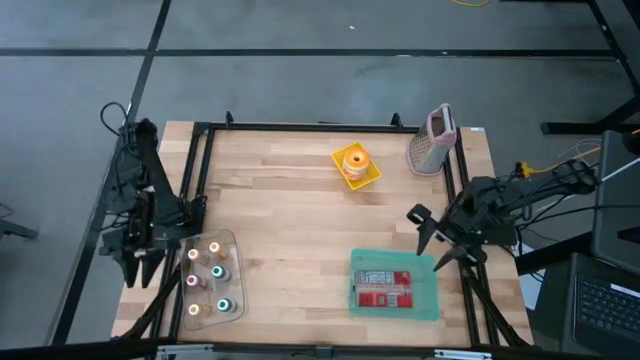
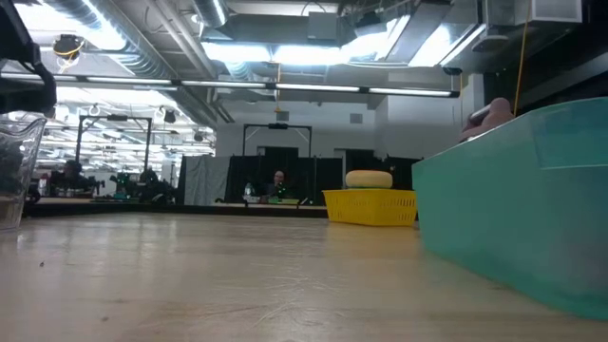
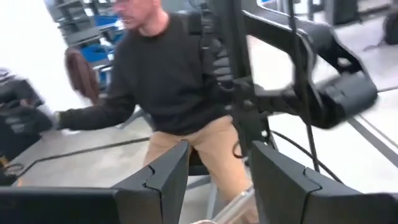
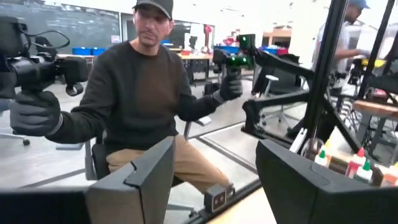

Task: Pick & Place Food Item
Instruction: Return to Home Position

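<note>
Both empty, fingers apart: left gripper [image 3: 217,149] off the wooden table's [image 1: 300,220] left edge, right gripper [image 1: 428,240] over its right side. Green-capped food coloring bottles [image 1: 218,271] sit in the clear plastic bin [image 1: 228,236], near-left. No need to lift the right arm before retracting; it is already well above the teal plastic bin [image 1: 425,300].

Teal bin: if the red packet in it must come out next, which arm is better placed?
Right, probably. The right gripper hangs open just beside the teal bin; the left gripper sits across the table, open, by the transparent bin.
</note>
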Controlling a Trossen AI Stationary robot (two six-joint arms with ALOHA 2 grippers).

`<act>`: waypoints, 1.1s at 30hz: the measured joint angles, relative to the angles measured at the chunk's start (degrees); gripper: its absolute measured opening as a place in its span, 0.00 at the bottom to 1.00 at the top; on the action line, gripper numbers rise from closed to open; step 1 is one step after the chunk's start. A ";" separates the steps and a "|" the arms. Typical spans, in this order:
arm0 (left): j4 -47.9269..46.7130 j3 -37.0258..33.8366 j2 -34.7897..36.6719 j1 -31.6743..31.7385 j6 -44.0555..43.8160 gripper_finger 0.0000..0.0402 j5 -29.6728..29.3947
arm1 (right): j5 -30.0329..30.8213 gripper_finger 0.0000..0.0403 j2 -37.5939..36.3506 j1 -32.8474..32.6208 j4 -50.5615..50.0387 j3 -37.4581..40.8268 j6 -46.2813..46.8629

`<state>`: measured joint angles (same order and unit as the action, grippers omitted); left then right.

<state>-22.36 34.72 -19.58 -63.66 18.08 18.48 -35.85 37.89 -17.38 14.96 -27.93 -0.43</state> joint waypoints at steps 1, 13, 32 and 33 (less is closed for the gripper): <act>0.30 -0.68 -0.02 0.00 0.81 0.42 0.70 | 0.04 0.55 0.08 0.01 0.29 0.69 0.00; 6.61 -10.18 0.18 5.74 -5.23 0.41 0.59 | 25.09 0.55 -0.82 3.51 -11.51 1.14 -4.70; 8.65 -18.75 7.04 16.74 -6.25 0.41 4.80 | 32.78 0.55 -26.46 5.35 -4.43 25.86 0.19; 8.10 -18.75 7.39 17.46 -5.50 0.41 6.03 | 33.26 0.55 -27.39 5.35 -4.45 26.88 0.26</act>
<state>-14.26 15.97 -12.19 -46.20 12.59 24.51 -2.59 10.50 -12.03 10.51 -1.05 -0.17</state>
